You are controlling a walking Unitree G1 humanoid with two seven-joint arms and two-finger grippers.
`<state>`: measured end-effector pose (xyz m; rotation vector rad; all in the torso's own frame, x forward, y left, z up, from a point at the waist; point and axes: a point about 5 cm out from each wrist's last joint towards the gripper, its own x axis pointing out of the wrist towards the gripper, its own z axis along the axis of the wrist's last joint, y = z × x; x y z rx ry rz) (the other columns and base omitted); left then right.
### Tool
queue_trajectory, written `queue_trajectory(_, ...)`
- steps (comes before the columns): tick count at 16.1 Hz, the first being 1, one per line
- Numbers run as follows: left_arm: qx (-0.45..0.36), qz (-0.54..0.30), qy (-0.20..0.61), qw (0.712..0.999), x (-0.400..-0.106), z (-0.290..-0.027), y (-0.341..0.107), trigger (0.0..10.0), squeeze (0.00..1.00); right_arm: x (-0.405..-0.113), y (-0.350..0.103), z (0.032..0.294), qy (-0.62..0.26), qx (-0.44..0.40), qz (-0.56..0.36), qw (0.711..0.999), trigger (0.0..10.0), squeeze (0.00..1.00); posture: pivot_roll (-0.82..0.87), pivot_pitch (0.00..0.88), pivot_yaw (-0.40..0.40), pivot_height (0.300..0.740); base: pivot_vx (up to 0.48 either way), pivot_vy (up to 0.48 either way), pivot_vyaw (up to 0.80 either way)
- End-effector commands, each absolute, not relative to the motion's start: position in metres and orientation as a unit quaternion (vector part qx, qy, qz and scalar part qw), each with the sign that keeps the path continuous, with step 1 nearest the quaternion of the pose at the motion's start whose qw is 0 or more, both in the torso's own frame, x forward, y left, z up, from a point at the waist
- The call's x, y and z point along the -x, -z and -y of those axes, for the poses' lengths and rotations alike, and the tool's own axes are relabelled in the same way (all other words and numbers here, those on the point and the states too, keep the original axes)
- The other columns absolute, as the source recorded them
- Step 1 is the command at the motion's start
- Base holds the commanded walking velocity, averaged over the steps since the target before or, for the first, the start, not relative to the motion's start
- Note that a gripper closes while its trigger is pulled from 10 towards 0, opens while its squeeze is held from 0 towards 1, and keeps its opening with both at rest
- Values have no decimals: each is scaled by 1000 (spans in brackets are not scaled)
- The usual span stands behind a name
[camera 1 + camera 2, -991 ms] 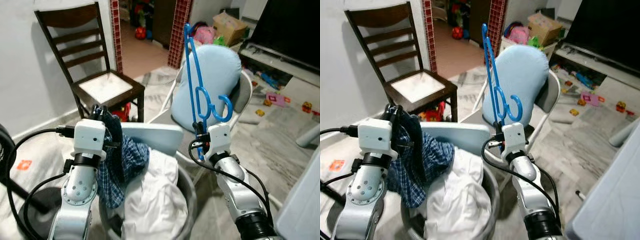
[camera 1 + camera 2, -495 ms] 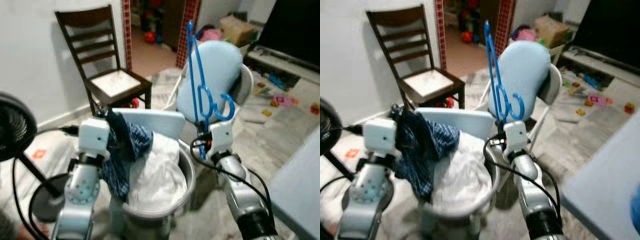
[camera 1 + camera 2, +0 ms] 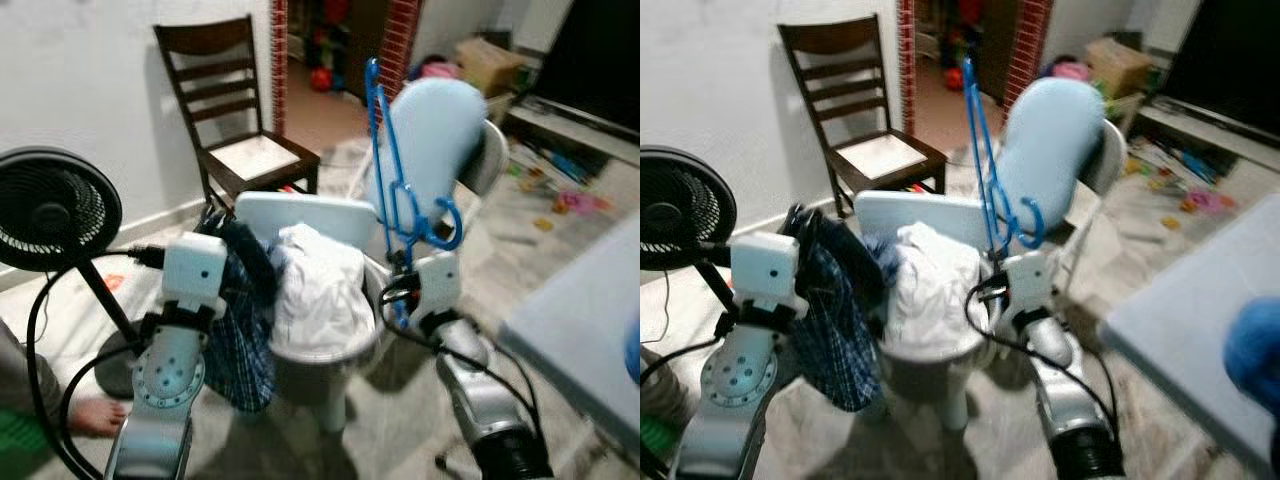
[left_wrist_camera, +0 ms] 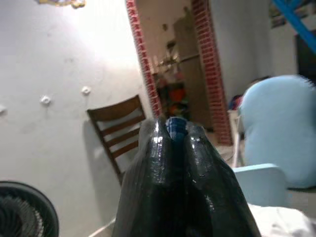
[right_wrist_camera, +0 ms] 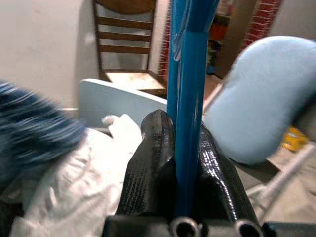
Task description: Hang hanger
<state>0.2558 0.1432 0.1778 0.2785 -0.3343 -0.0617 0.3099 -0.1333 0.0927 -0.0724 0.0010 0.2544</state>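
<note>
Head view: blue hanger (image 3: 395, 170) upright, hook low.

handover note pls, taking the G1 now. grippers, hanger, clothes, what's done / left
Right gripper: jaws shut on the blue hanger, held upright in front of the light blue cushioned chair.
Left gripper: jaws shut on the blue plaid garment, which hangs beside the laundry basket.
White laundry sits heaped in the basket.
Done: hanger and garment both picked up.
Left: garment is not on the hanger yet; hanger not hung. No rail or hook in view.
</note>
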Motion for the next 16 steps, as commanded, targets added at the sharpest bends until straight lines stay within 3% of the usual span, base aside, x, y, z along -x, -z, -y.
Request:
queue_trajectory(1, -140, 172, 32, 975, -256, -144, -182, 10000, 0, -314, -100, 132, -127, 35, 13, 991, 10000, 0, 72, 5, -69, 740, 0, 0, 0)
queue_trajectory(12, -126, 159, 76, 976, -271, -129, -174, 10000, 0, -311, -102, 146, -88, 31, 24, 995, 10000, 0, -6, 0, -8, 740, 0, 0, 0)
queue_trajectory(16, -120, 158, 94, 976, -277, -122, -171, 10000, 0, -307, -100, 152, -74, 34, 22, 996, 10000, 0, -35, 0, 7, 740, -218, 0, 0)
